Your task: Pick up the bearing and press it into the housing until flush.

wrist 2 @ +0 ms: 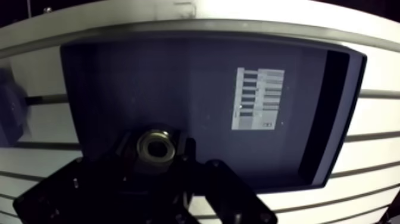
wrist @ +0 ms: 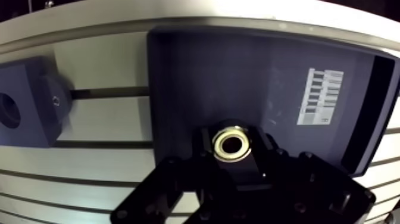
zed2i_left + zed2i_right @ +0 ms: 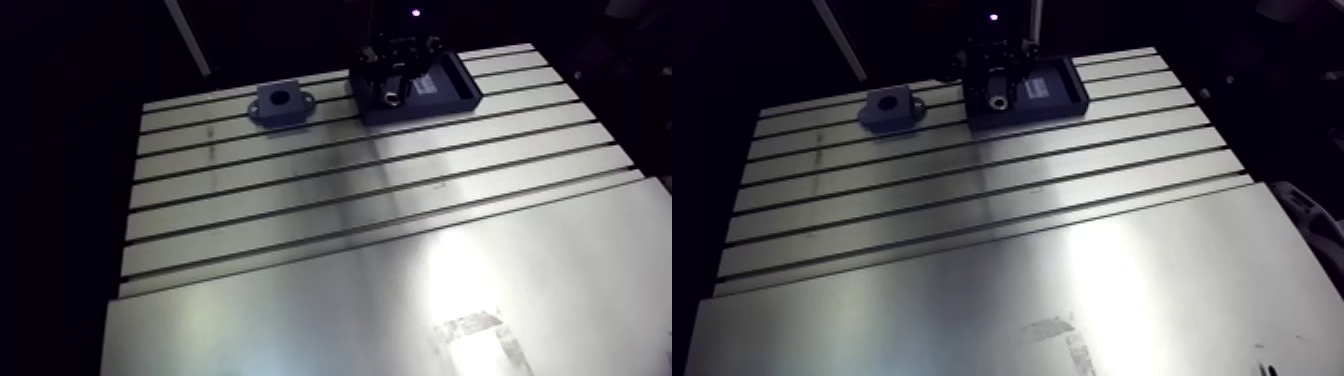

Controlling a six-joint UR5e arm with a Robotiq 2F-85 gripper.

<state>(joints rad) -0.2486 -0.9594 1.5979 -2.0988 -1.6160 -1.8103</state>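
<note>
The bearing point(image 2: 232, 144), a small metal ring with a brass-coloured inner face, sits between the two dark fingertips of my gripper point(image 2: 233, 149). The fingers press against it on both sides, so the gripper is shut on it. It hangs over the near-left part of a dark, shallow tray point(image 2: 238, 77). In the arm view the gripper point(image 3: 392, 88) stands over that tray point(image 3: 462, 88) at the table's far edge. The housing point(image 3: 280, 103), a dark block with a round bore and side lugs, stands on the table to the tray's left, apart from the gripper point(image 2: 18, 110).
A white printed label point(image 2: 319, 96) lies on the tray floor, ahead of and beside the gripper. The slotted aluminium table point(image 3: 350, 190) stretches toward the camera, ending in a smooth plate point(image 3: 400, 310) with a tape mark.
</note>
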